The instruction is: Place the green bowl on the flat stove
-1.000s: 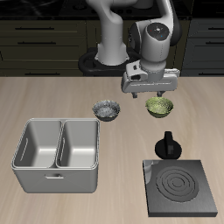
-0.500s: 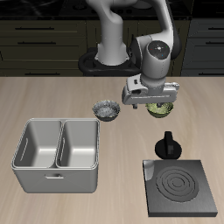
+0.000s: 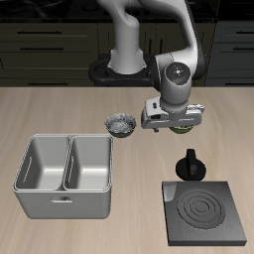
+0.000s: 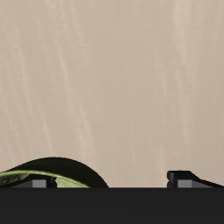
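The green bowl (image 3: 186, 124) sits on the table near the back, mostly covered by my gripper (image 3: 178, 122), which hangs low right over it. In the wrist view the bowl's olive rim (image 4: 31, 178) and dark outer wall show beside one fingertip (image 4: 38, 185), and the other fingertip (image 4: 181, 177) stands over bare table. The jaws stand wide apart, so the gripper (image 4: 109, 182) is open and holds nothing. The flat stove (image 3: 206, 213) is a black slab with pale rings near the table's front edge, with its black knob (image 3: 189, 166) on the edge toward the bowl.
A grey-blue speckled bowl (image 3: 121, 124) sits close beside the green bowl. A grey two-compartment box (image 3: 64, 176) stands nearer the front, across the table from the stove. Dark cabinets line the back.
The gripper has come down and a little toward the table's front, from above the green bowl to right over it, now hiding most of it. The bowl has not moved.
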Available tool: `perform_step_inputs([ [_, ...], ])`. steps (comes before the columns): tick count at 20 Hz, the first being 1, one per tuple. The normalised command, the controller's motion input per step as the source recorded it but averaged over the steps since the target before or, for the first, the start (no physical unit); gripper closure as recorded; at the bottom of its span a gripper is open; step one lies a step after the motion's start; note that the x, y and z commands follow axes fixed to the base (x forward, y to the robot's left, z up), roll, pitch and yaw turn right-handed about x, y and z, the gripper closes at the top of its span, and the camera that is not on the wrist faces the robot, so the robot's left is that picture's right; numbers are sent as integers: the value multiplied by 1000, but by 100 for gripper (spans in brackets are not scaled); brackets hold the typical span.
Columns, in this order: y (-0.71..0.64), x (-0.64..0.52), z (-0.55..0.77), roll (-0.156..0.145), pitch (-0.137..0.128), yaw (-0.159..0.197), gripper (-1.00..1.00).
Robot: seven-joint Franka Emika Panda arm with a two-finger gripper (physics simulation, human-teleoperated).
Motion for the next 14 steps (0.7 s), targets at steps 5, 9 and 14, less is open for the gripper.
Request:
perform_step_inputs([
  [5,-4,-46,-289,17,55,-29,-100],
  [9,-62,-75,-199,10,62,-23,-100],
  [14,19,-38,-65,60,-8,-26,100],
])
